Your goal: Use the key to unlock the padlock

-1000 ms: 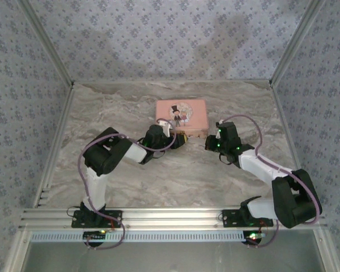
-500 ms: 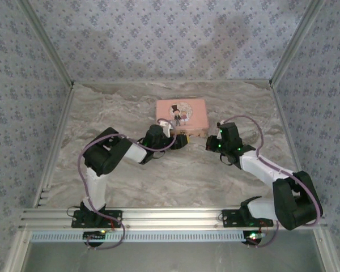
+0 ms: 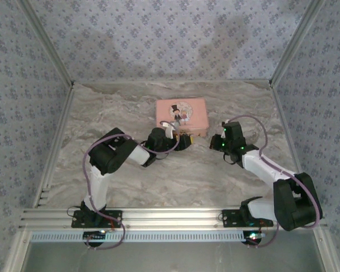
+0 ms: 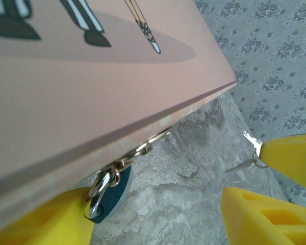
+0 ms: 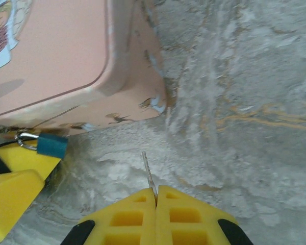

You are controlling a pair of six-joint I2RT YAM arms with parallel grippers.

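Observation:
The padlock (image 4: 106, 190), a small teal body with a silver shackle, hangs from the clasp on the near side of the pink box (image 4: 66, 92). My left gripper (image 4: 153, 204) is open around it, and the padlock rests against the left finger (image 4: 41, 222). My right gripper (image 5: 156, 191) is shut on the key (image 5: 148, 171), a thin silver blade sticking out toward the box. The padlock (image 5: 51, 145) hangs left of the key tip, a gap apart. In the left wrist view the key (image 4: 252, 144) shows at the right, in a yellow fingertip.
The pink box (image 3: 181, 115) lies flat at mid-table on the marble top (image 3: 187, 175), with my left gripper (image 3: 183, 141) and right gripper (image 3: 216, 141) at its near edge. Patterned walls close the back and both sides.
My left gripper has opened, letting go of the padlock. The right gripper has drawn back slightly to the right, with the key still held.

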